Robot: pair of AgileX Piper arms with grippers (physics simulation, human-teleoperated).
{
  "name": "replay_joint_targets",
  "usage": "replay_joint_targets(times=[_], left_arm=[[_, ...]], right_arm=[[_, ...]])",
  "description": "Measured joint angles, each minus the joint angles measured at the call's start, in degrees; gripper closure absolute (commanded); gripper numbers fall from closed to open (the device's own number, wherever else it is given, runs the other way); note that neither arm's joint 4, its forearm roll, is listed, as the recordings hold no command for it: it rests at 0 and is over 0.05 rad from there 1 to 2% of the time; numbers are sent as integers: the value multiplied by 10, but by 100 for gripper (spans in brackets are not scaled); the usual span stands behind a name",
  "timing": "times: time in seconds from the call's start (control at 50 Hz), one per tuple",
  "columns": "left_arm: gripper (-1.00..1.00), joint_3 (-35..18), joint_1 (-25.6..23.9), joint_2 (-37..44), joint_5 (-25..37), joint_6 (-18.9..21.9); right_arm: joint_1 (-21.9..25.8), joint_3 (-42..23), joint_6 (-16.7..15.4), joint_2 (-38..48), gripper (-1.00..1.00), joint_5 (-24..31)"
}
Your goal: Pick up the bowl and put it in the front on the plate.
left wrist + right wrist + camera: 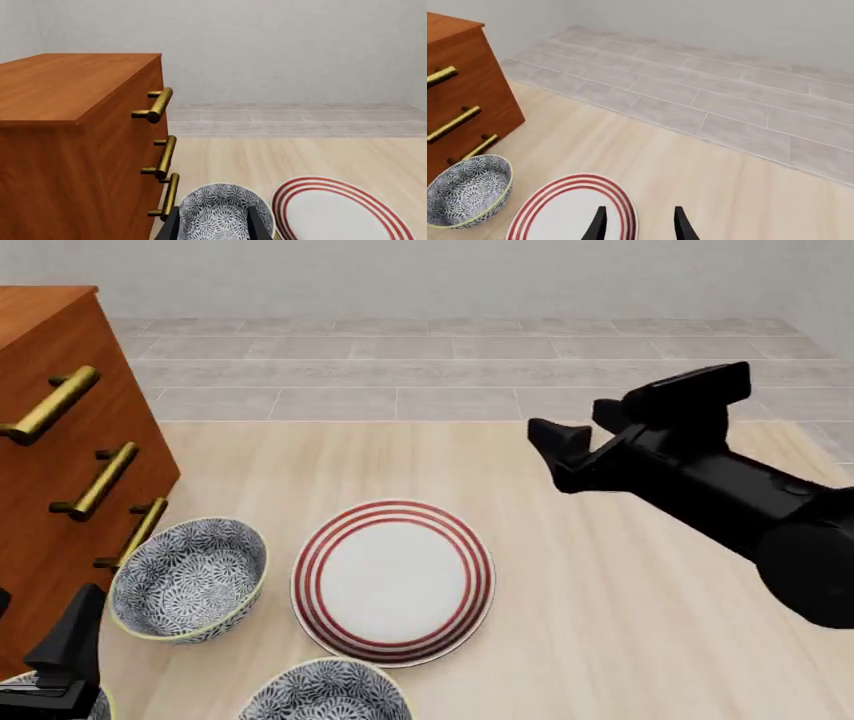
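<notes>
Left fingers (171, 227) spread wide, short of the deep grey-and-white floral bowl (187, 578) beside the brown wooden drawer chest (60, 440) toward the tabletop's left edge. Pinch its near wall, lift clear, then centre it over the adjacent red-ringed white plate (391, 580). Right fingers (599, 227) hang parted.

Pretty flat, bright, even lighting all round, typical sim render with no obvious light source, no glare and everything sharp edge to edge. Shadows are barely there, just a faint soft darkening under the plate (394, 580) and the bowl (187, 578) on the table (627, 620). The right gripper (567, 455) is so black its detail mostly gets lost, maybe slight shading on top.
</notes>
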Motion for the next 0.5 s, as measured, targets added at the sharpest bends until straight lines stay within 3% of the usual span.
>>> replay_joint_targets(times=[0.5], left_arm=[[-100,0,0,0,0,0]], right_arm=[[74,-109,24,91,-100,41]])
